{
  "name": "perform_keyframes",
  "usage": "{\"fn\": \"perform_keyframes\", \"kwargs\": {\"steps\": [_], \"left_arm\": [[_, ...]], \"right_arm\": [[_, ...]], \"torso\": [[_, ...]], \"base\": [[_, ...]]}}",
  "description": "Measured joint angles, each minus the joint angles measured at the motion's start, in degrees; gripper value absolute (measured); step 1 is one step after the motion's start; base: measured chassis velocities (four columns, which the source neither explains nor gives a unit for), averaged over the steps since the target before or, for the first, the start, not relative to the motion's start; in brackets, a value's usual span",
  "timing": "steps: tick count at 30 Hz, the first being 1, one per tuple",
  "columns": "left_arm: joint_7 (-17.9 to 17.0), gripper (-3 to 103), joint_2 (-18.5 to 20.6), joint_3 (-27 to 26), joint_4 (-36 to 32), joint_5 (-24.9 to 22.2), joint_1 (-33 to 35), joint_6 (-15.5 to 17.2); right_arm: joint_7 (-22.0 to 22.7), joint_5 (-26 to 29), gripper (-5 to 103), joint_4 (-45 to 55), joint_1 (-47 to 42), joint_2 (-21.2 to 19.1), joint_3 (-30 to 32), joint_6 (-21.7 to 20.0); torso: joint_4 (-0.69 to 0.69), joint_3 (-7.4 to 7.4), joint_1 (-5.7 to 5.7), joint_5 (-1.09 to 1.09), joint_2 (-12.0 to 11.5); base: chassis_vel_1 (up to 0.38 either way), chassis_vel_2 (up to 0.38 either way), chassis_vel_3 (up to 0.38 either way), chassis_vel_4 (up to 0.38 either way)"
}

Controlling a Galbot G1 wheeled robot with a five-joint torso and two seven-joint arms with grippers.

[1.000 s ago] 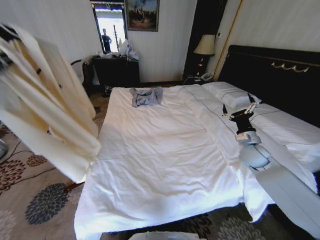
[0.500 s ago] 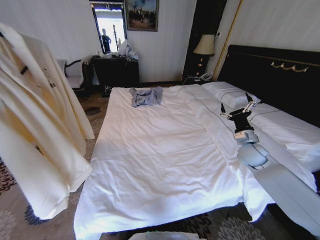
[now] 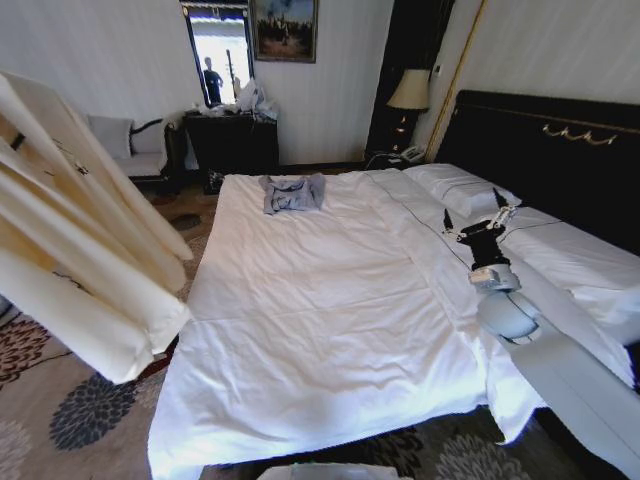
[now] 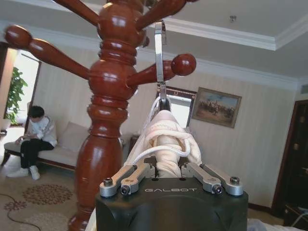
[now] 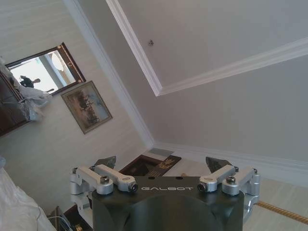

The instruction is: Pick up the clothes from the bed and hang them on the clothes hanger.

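White bedding is covering the bed (image 3: 330, 330) before you. Your left hand (image 4: 166, 174) is pinching the bunched collar of the cream shirt (image 3: 85, 260), which is hanging off the bed at your left, its hanger hook (image 4: 159, 53) touching the wooden coat stand (image 4: 103, 110). Your right hand (image 3: 478, 225) is hovering spread over the pillows (image 3: 470, 190).

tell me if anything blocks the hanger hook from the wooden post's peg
Nothing visible does. The left gripper holds the clothes bunched, with the hanger's hook right beside a peg of the wooden post.
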Motion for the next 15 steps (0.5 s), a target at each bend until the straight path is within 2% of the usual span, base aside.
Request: {"fn": "perform_keyframes", "kwargs": {"steps": [2, 6, 10, 15], "left_arm": [[-0.13, 18, 0.40, 1.48, 0.37, -0.05, -1.48, 0.22], [-1.66, 18, 2.42, 9.00, 2.34, -0.67, -8.66, 1.05], [-2.52, 18, 3.56, 12.82, 3.20, -1.54, -11.91, 1.53], [-2.98, 18, 3.47, 15.00, 2.72, -1.58, -12.99, 1.78]], "right_arm": [[0.00, -0.08, 100, 0.09, -0.28, 0.02, 0.28, 0.06], [0.00, -0.54, 100, 0.21, -1.29, 0.14, 1.34, 0.33], [0.00, -0.58, 100, 0.30, -1.83, 0.13, 2.13, 0.50], [0.00, -0.59, 100, 0.36, -2.04, 0.17, 2.45, 0.58]], "torso": [[-0.01, 0.00, 0.00, 0.00, 0.00], [0.00, 0.00, 0.00, -0.03, 0.00], [-0.01, 0.00, 0.00, 0.00, 0.00], [0.00, 0.00, 0.00, -0.01, 0.00]], "base": [[0.000, 0.000, 0.000, 0.000], [0.000, 0.000, 0.000, 0.000], [0.000, 0.000, 0.000, 0.000], [0.000, 0.000, 0.000, 0.000]]}}
